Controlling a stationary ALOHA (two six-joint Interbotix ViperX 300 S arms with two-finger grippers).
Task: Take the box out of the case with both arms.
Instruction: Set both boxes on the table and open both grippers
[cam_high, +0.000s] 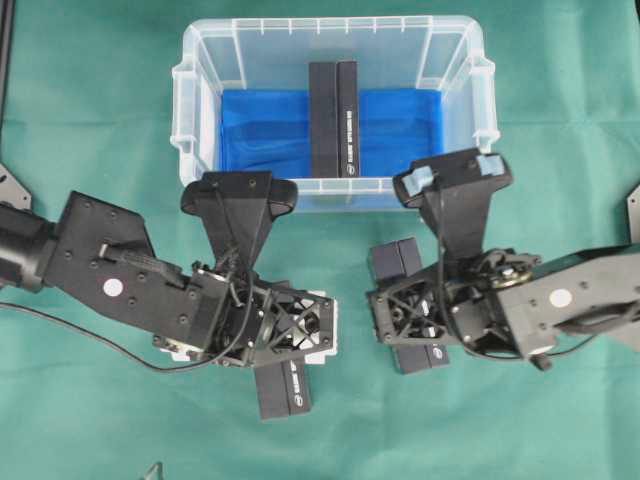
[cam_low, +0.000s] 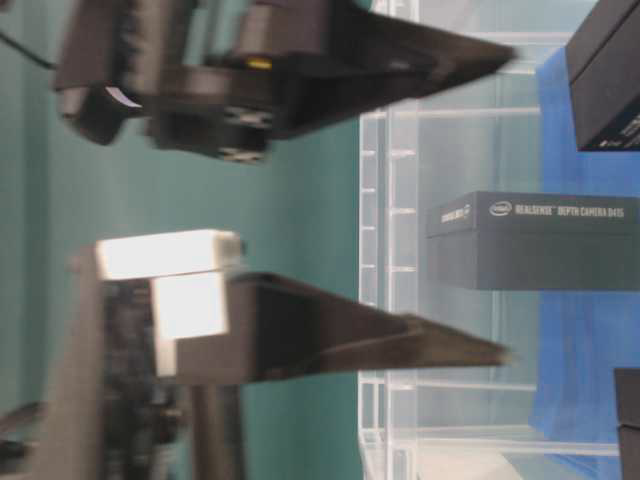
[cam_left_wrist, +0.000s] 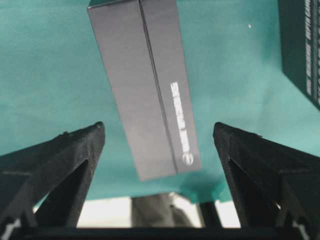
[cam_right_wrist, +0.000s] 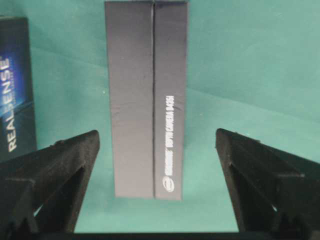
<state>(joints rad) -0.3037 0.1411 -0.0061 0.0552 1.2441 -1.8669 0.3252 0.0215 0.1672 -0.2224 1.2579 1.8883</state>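
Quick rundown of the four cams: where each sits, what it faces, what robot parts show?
Overhead: above, looking down at the case, box inside, both arms.
Table-level: low, rotated sideways, facing the case wall and box; blurred fingers.
Left wrist: looks down at a box on the cloth between open fingers.
Right wrist: the same, another cloth box, open fingers.
Overhead and table-level share the cased box.

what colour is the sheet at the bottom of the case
Blue: the sheet lining the clear case shows best in the overhead view.
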